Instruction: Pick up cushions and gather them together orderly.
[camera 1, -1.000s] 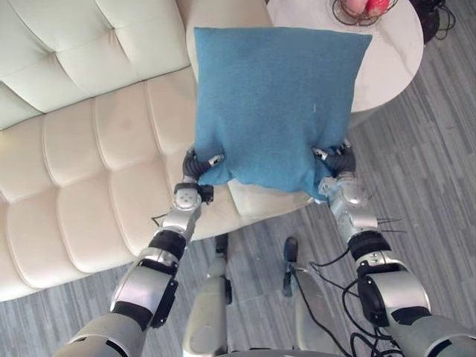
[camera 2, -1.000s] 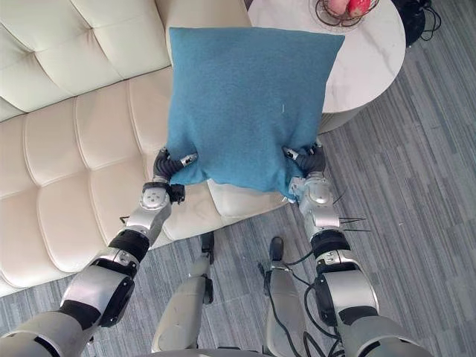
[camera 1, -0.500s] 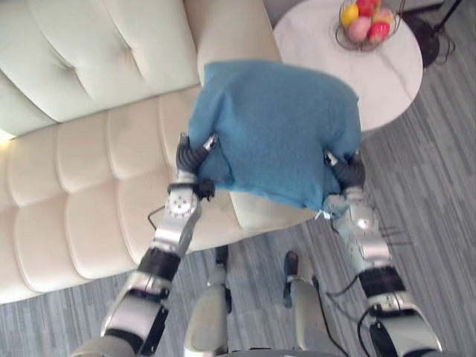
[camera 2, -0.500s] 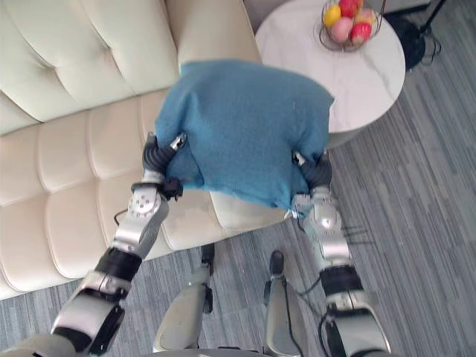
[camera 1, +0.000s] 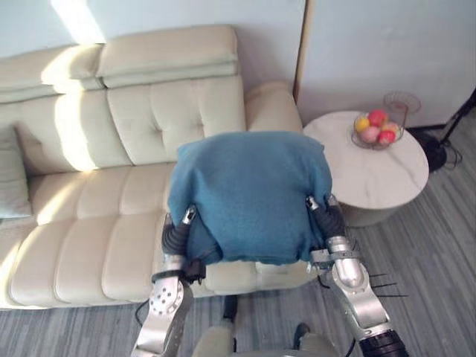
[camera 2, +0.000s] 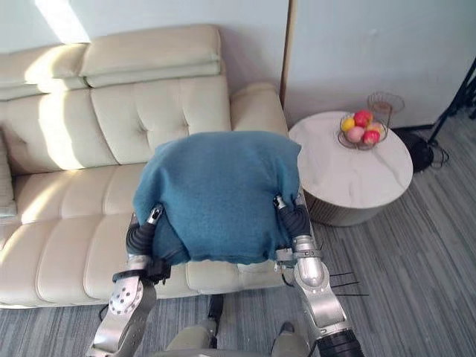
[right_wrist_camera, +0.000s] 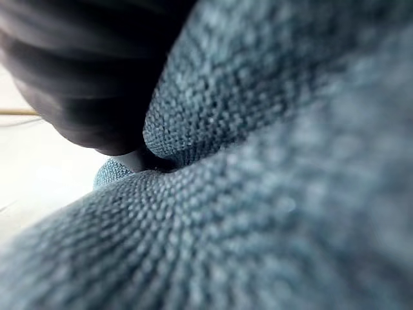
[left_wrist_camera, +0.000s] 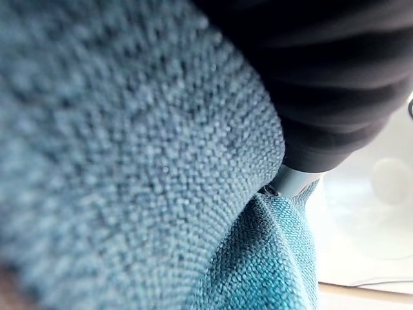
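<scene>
Blue cushion (camera 1: 249,193): knit cover, bulging, held up in the air between both hands, above the right end of the sofa seat, near its front edge. Its top edge folds away from the camera; its bottom hem hangs level with the wrists.

Left hand (camera 1: 177,234): dark ribbed cover pressed against the cushion's lower left corner. The fingers are buried in the cloth, so I cannot tell whether they are curled or straight. In the left wrist view the cloth wraps over the cover, with one small silver piece at the fold.

Right hand (camera 1: 331,221): same posture at the lower right corner. The fingers are behind the cushion and partly closed. In the right wrist view the knit presses tight against the ribbed cover.

Cream sofa (camera 1: 111,134): tufted leather, with sunlight patches on the backrest at its left.

Pale cushion (camera 1: 10,177): leans upright against the sofa back at the far left edge, well apart from the blue one.

Round white tabletop (camera 1: 368,175): just beside the sofa's right arm. On it, toward the wall side, sits a wire fruit basket (camera 1: 378,131) holding red, yellow and pink fruit.

Grey plank floor (camera 1: 439,245): in front of the sofa and around the table.
</scene>
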`<state>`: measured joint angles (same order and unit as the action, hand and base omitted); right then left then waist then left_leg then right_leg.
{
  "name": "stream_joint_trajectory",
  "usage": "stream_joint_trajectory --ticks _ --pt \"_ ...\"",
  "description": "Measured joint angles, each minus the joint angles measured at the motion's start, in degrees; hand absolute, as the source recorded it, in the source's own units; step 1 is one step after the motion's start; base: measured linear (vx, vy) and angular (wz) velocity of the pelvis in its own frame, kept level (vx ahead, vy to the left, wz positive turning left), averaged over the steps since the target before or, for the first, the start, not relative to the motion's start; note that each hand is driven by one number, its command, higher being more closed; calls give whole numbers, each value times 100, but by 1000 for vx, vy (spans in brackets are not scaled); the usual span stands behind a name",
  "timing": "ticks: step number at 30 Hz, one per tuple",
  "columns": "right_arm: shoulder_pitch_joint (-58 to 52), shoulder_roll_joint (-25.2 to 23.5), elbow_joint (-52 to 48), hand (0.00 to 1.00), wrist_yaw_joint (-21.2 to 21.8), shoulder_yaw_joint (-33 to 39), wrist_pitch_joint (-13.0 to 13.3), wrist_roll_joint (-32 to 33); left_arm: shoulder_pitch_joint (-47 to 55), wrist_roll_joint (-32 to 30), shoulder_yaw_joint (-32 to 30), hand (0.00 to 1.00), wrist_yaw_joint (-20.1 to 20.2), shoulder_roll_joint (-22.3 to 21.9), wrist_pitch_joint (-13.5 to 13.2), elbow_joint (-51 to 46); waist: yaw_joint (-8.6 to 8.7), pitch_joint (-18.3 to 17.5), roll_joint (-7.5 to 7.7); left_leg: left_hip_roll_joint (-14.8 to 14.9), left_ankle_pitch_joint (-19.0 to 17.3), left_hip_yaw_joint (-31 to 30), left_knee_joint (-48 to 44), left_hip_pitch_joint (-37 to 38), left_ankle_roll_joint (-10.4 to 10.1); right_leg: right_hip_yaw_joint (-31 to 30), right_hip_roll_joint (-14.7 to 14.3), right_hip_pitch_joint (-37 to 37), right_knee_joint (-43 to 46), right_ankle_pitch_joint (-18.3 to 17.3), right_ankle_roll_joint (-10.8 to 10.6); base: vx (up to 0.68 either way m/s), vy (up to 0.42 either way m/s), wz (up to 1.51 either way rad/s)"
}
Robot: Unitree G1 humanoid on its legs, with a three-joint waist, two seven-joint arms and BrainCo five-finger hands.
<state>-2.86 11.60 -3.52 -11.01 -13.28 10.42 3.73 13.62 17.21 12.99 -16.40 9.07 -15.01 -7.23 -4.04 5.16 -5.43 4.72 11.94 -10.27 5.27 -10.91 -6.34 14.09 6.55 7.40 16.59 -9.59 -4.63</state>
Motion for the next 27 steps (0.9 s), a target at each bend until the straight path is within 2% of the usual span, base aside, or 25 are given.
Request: stream_joint_trajectory --ticks 2,3,4,5,6,7,8,9,10,11,12,13,14,15,16,17,18,19,20,21,22,23,24,25,27 --pt "78 15 3 100 -33 2 0 -64 -73 -2 2 100 -1 -10 6 1 9 -13 -19 -78 -63 -163 -189 -345 105 411 118 148 358 -102 40 -65 -18 90" --pt "105 24 6 100 -46 7 -1 -127 -93 -2 1 100 -2 -28 12 4 18 -20 -30 -38 -215 97 -171 -393 273 554 175 145 405 -108 41 -75 3 114" --pt "191 59 8 100 -101 69 -2 -215 -213 -2 4 100 -4 -117 15 47 51 -7 27 50 -719 1062 -395 -576 761 705 422 105 374 -76 69 -68 60 119" --pt "405 106 123 100 -153 105 -2 -227 -360 0 12 100 -4 -141 7 126 39 97 208 178 -907 1856 -815 -729 814 799 735 110 400 -69 59 -64 93 106" --pt "523 114 198 100 -158 105 -8 -236 -389 2 13 100 -4 -153 7 156 14 86 198 232 -904 2083 -1035 -805 811 805 868 97 420 -56 38 -70 146 64" --pt "662 132 213 100 -158 116 -21 -289 -386 6 12 100 -4 -213 3 159 19 99 273 388 -891 2297 -1460 -844 786 832 1060 52 382 -19 -34 -54 132 36" --pt "738 141 213 100 -158 124 -20 -364 -386 12 13 100 -4 -211 -10 161 22 56 208 565 -886 2312 -1631 -832 774 874 1136 3 310 37 -129 -49 219 44" --pt "814 152 213 100 -158 158 -15 -412 -393 12 16 100 -4 -214 -70 160 85 -24 86 791 -882 2309 -1579 -810 641 936 1208 -10 257 116 -267 -24 223 32" --pt "854 165 213 100 -160 168 -15 -416 -403 11 24 100 -3 -219 -114 160 125 -53 31 882 -878 2307 -1471 -776 490 950 1241 -6 229 160 -345 -11 348 29" --pt "909 229 213 100 -170 198 -16 -421 -470 13 77 100 -3 -270 -149 175 176 -116 -74 1020 -724 2288 -1124 -590 246 947 1319 -32 126 285 -569 60 474 36" --pt "896 155 279 100 -234 363 -27 -430 -742 17 214 100 -6 -201 -145 392 230 -89 50 814 -399 2366 -1262 -532 -89 919 1549 -277 -120 496 -810 115 575 41" --pt "899 22 296 100 -275 431 -60 -434 -874 18 272 100 -6 -8 -141 516 303 -45 346 611 -891 2344 -2085 -849 93 763 1730 -510 -551 871 -803 134 588 34" --pt "898 15 296 100 -274 430 -60 -438 -888 18 280 100 -5 39 -139 566 300 -46 370 609 -1176 2335 -2547 -1035 163 671 1741 -540 -621 1023 -805 88 543 -13" --pt "888 -8 304 100 -271 419 -64 -472 -889 18 282 100 -5 82 -116 705 229 -41 368 665 -1672 2421 -3187 -1192 298 390 1785 -471 -586 1261 -696 24 571 -61" --pt "882 -54 348 100 -270 389 -74 -554 -886 17 280 100 -5 85 -88 846 111 -35 384 701 -2036 2673 -3394 -1107 341 129 1908 -253 -359 1470 -343 6 498 -78" --pt "886 -93 375 100 -266 379 -74 -607 -878 17 278 100 -5 93 -68 883 77 -29 390 673 -2104 2789 -3364 -1036 432 28 1952 -45 -53 1427 -45 4 470 -69" --pt "887 -160 447 100 -260 379 -73 -640 -845 17 275 100 -5 110 -46 887 94 -7 393 594 -2136 2883 -3234 -904 488 -177 1869 241 494 1095 37 34 399 -41" --pt "884 -218 580 100 -249 380 -73 -646 -821 12 275 100 -1 161 -42 887 182 92 384 462 -2151 2926 -2968 -647 532 -510 1357 474 1064 473 -321 37 340 -30" --pt "885 -221 628 100 -241 380 -73 -644 -820 9 275 100 4 187 -39 887 192 117 388 412 -2141 2957 -2865 -545 571 -501 1133 539 1159 284 -382 47 249 -29" --pt "884 -223 711 100 -216 378 -73 -619 -800 0 275 100 18 241 -33 886 193 116 396 357 -2076 3086 -2664 -389 663 -381 701 639 1087 70 -294 56 180 -24" --pt "884 -219 729 100 -196 378 -73 -593 -795 -4 275 100 27 264 -31 887 208 113 409 293 -2062 3119 -2578 -328 669 -297 504 673 980 23 -231 88 190 -8" --pt "884 -173 731 100 -140 378 -71 -535 -768 -8 276 100 57 245 -29 886 347 116 375 141 -1993 3120 -2449 -253 678 -299 136 673 663 -9 243 98 134 19" --pt "872 -127 731 100 -135 380 -70 -522 -754 -8 283 100 98 216 -28 885 429 114 326 88 -1975 3061 -2431 -249 654 -416 115 637 620 18 278 125 136 19" --pt "859 -74 734 100 -123 380 -71 -445 -756 -14 285 100 139 218 -29 882 469 114 321 35 -1874 3050 -2407 -233 732 -543 106 626 540 31 241 138 97 3" --pt "847 -34 733 100 -106 383 -70 -414 -755 -15 289 100 156 213 -18 883 461 114 322 5 -1839 2947 -2407 -247 764 -535 50 523 384 81 201 136 28 0"
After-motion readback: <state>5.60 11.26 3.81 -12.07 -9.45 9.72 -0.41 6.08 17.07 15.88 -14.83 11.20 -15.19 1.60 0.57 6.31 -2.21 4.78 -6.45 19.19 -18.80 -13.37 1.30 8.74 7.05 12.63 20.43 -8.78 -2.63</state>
